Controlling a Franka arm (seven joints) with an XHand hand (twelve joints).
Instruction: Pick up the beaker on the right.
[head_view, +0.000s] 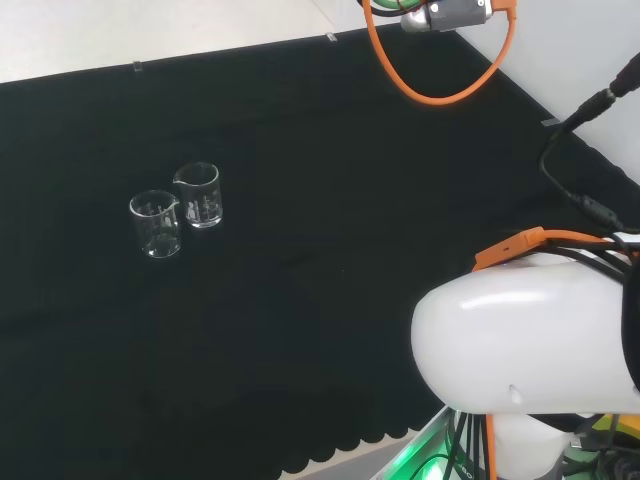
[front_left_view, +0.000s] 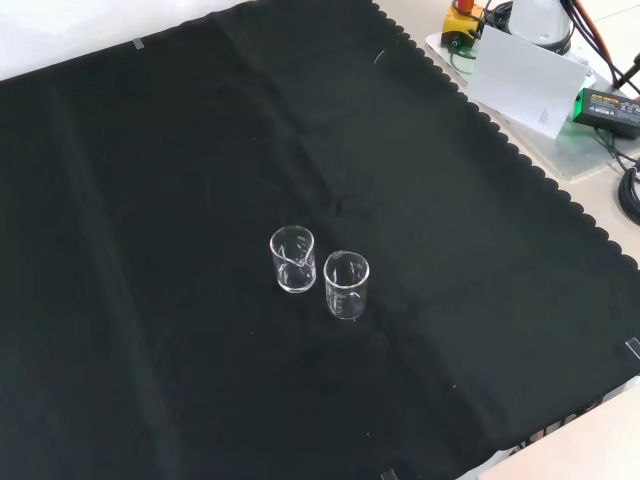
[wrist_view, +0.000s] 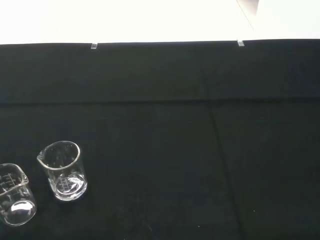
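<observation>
Two small clear glass beakers stand upright and close together on the black cloth. In the head view they are at the left: one beaker (head_view: 155, 224) nearer, the other beaker (head_view: 198, 195) just to its right and a little farther off. The front view has them near the cloth's middle, one beaker (front_left_view: 292, 259) to the left and higher, the other beaker (front_left_view: 346, 285) to the right and lower. In the wrist view one beaker (wrist_view: 63, 170) shows whole, and a second beaker (wrist_view: 15, 200) is cut by the picture's edge. Both look empty. Nothing touches them.
The arm's white link (head_view: 520, 350) bulks at the head view's lower right, with orange cable (head_view: 440, 95) looping above. The cloth's scalloped edge (front_left_view: 500, 135) runs along the front view's right, beyond it a white card (front_left_view: 525, 85) and equipment.
</observation>
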